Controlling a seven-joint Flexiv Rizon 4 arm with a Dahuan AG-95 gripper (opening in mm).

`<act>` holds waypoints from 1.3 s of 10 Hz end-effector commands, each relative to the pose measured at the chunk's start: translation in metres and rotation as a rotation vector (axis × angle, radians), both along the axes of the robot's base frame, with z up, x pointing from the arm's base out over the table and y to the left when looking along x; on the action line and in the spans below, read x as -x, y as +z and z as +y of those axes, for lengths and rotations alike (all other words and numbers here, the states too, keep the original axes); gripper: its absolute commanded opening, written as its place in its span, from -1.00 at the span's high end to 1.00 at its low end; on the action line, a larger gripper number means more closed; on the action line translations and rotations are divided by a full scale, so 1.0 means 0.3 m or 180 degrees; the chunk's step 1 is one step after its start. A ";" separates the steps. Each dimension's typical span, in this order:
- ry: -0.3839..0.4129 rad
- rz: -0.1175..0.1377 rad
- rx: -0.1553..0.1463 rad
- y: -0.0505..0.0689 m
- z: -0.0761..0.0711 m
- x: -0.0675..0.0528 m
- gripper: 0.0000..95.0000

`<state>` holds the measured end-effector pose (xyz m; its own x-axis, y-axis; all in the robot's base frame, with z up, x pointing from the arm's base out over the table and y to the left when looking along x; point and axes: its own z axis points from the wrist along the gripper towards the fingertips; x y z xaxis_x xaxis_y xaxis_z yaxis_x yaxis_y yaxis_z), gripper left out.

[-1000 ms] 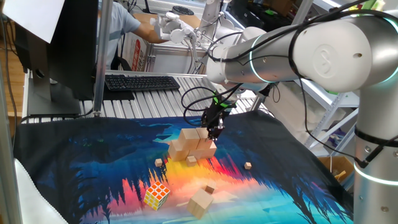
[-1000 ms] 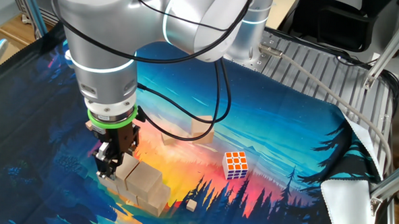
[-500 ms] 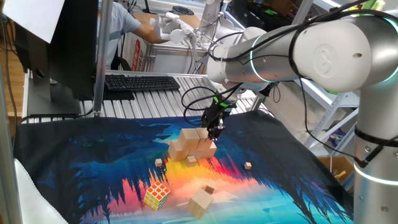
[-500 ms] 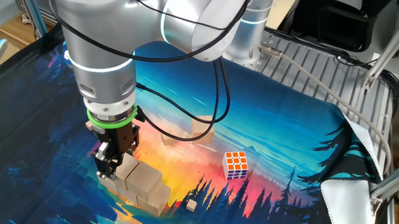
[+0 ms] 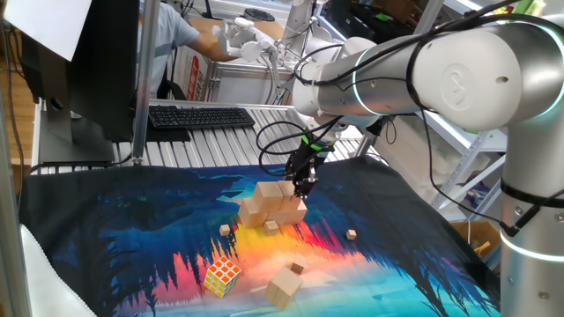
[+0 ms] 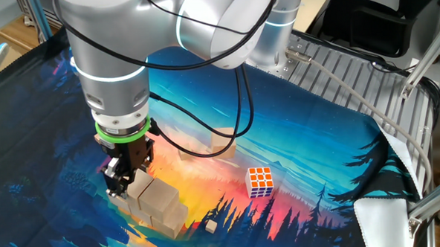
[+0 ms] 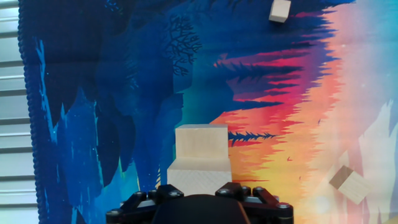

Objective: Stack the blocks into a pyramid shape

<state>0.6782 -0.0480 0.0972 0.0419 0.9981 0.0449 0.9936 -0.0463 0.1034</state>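
A: Worktop, left to right in one fixed view: multicoloured puzzle cube point(image 5: 221, 276) at 7 o'clock on the printed cloth point(image 5: 132, 220). A loose pale tan wooden block point(image 5: 285, 287) at 6 o'clock, well apart from the rest. The stack of pale tan wooden blocks point(image 5: 271, 205) sits near centre, with the black two-finger pincer point(image 5: 305, 185) at its 3 o'clock end.

B: Which way does the work lie from the pincer?

A: Directly below and just ahead of it. The hand view shows a pale block point(image 7: 200, 147) at 12 o'clock from the pincer body, a second lower pale face touching it on the near side. The stack's long axis runs diagonally in the other fixed view, from the pincer point(image 6: 119, 181) down toward 5 o'clock.

B: Pincer state?

A: Cannot tell. The fingertips are hidden in the hand view, and both fixed views are too small to show a gap or a grip.

B: Block appearance?

A: Plain, unpainted, sharp-edged cubes, equal in size, faces not flush. Judgement: two tiers built; the loose block is the likely next pick. Tiny wooden cubes point(image 5: 352, 234) scattered nearby, not part of the build.
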 end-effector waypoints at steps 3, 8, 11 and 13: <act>0.0003 -0.0001 -0.0001 -0.013 0.004 -0.004 -0.20; -0.0015 0.0008 -0.0018 -0.010 0.005 -0.008 -0.60; -0.0026 0.0009 -0.0015 -0.007 0.006 -0.011 -0.60; -0.0033 0.0007 -0.0018 -0.006 0.006 -0.011 -0.60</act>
<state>0.6817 -0.0461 0.0953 0.0516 0.9975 0.0487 0.9933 -0.0563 0.1011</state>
